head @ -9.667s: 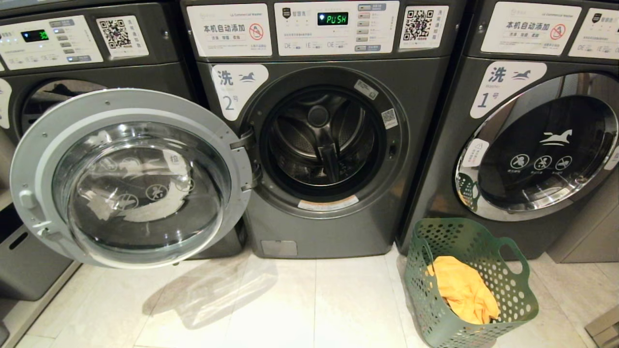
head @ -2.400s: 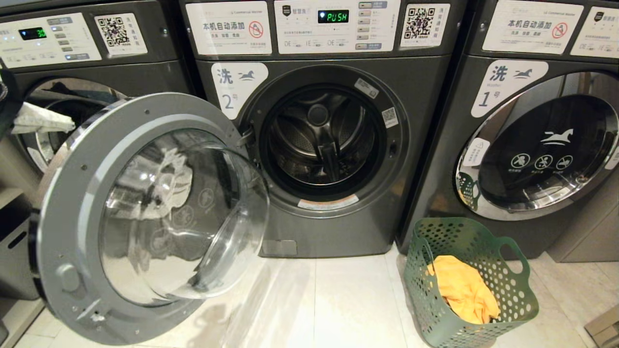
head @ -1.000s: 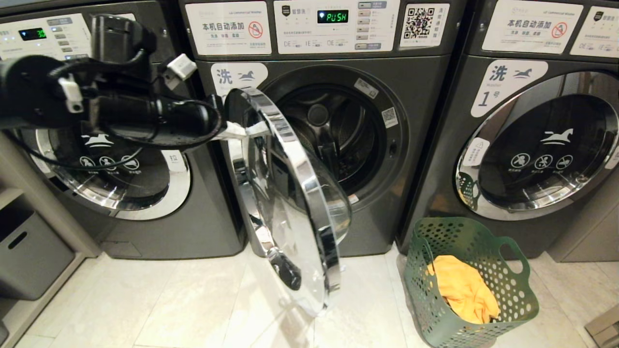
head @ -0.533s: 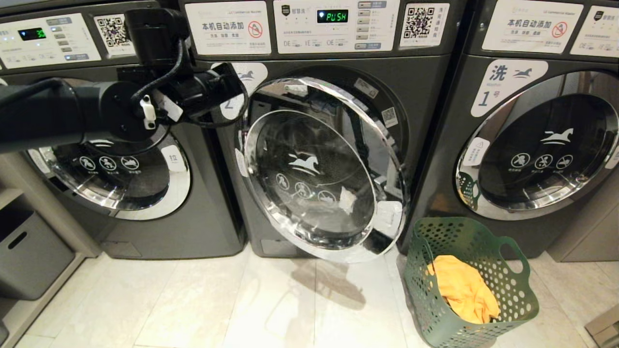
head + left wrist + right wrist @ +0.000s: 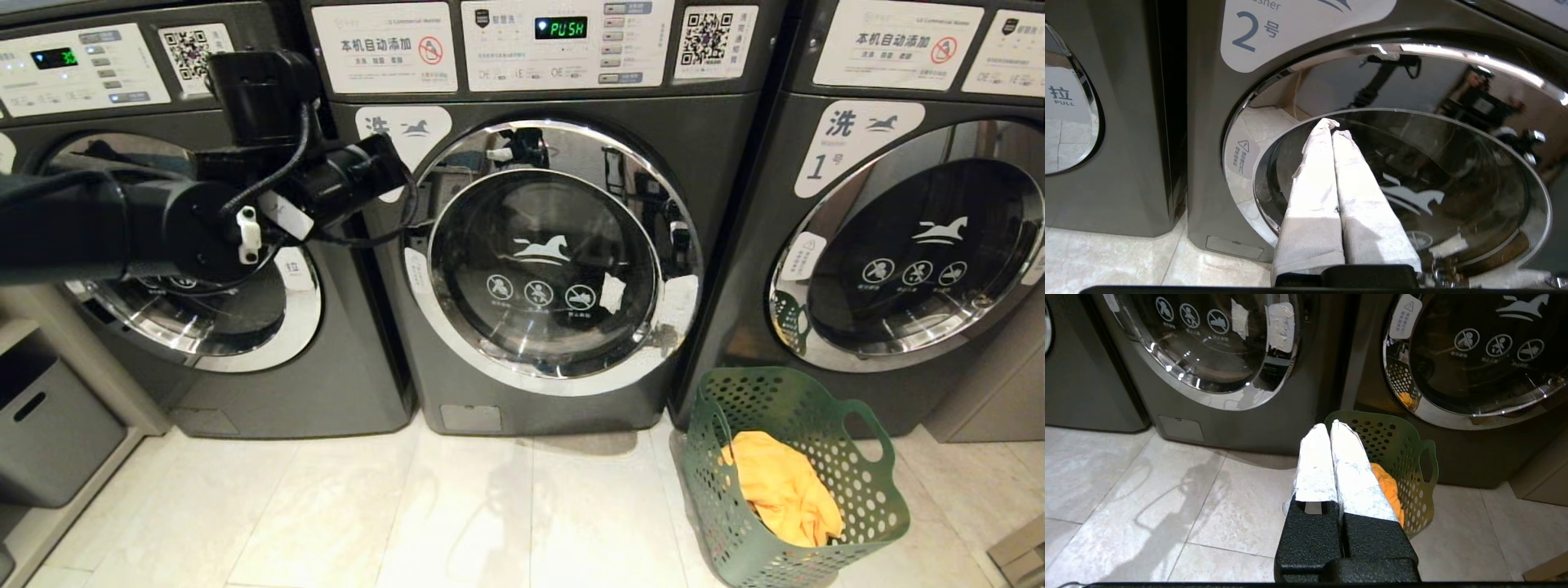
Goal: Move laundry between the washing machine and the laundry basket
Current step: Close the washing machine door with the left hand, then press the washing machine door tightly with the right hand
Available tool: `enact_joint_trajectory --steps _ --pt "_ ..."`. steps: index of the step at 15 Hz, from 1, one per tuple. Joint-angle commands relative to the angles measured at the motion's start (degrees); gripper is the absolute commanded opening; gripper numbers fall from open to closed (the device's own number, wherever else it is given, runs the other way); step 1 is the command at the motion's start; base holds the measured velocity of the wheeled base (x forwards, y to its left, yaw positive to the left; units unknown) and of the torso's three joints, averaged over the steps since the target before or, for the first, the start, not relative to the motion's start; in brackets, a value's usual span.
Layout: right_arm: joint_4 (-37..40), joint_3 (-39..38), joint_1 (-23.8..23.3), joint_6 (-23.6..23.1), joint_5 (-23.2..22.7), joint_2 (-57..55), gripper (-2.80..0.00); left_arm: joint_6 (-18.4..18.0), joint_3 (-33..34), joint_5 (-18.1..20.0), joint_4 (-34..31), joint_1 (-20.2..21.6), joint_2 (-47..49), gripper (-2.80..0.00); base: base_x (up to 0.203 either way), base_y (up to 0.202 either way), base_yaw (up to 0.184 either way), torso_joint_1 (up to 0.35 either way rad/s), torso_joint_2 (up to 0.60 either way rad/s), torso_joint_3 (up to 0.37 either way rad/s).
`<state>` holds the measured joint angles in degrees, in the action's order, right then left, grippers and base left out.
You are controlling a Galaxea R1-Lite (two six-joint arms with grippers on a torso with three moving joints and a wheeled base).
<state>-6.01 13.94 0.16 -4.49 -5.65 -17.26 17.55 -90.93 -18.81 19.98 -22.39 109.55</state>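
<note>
The washing machine (image 5: 718,139) marked "2" stands in the middle with its chrome-rimmed glass door (image 5: 555,261) shut. My left arm (image 5: 245,212) reaches in from the left. Its gripper (image 5: 1332,127) is shut and empty, tips close to the door's upper left; contact cannot be told. The green laundry basket (image 5: 816,392) sits on the floor at the lower right with a yellow-orange garment (image 5: 784,490) of the laundry in it. My right gripper (image 5: 1329,426) hangs shut and empty above the floor, just short of the basket (image 5: 1404,449) and the garment (image 5: 1390,486).
A like machine marked "1" (image 5: 898,245) stands right behind the basket. Another machine (image 5: 245,359) with a lit display is on the left, partly behind my left arm. A grey storage bin (image 5: 49,425) sits at the far left. Pale tiled floor (image 5: 408,506) lies in front.
The door of machine "2" has swung from wide open to shut. My left arm came in from the left and followed it round, then dropped a little.
</note>
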Motion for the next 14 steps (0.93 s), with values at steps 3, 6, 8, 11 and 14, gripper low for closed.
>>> enact_joint_trajectory --steps 3,6,8,11,14 --pt "-12.2 11.2 0.7 0.5 -1.2 -35.2 -2.80 -1.6 4.6 -1.5 1.4 -0.2 -4.5 -2.80 0.000 0.000 0.000 0.000 0.00 0.000" --pt "-23.7 22.5 4.0 3.4 -3.0 -61.6 -2.80 -1.8 4.2 -2.3 1.4 -0.2 -5.1 -2.80 0.000 0.000 0.000 0.000 0.00 0.000" --pt "-32.2 30.1 6.6 5.4 -5.6 -76.6 -2.80 -1.8 4.2 -2.3 1.4 -0.2 -5.4 -2.80 0.000 0.000 0.000 0.000 0.00 0.000" --pt "-45.5 39.3 10.1 7.6 -11.9 -92.6 -2.80 -1.7 4.2 -2.0 1.4 -0.3 -6.4 -2.80 0.000 0.000 0.000 0.000 0.00 0.000" --pt "-51.9 47.5 12.5 9.1 -15.6 -101.3 -2.80 -1.6 4.2 -2.0 1.4 -0.2 -6.4 -2.80 0.000 0.000 0.000 0.000 0.00 0.000"
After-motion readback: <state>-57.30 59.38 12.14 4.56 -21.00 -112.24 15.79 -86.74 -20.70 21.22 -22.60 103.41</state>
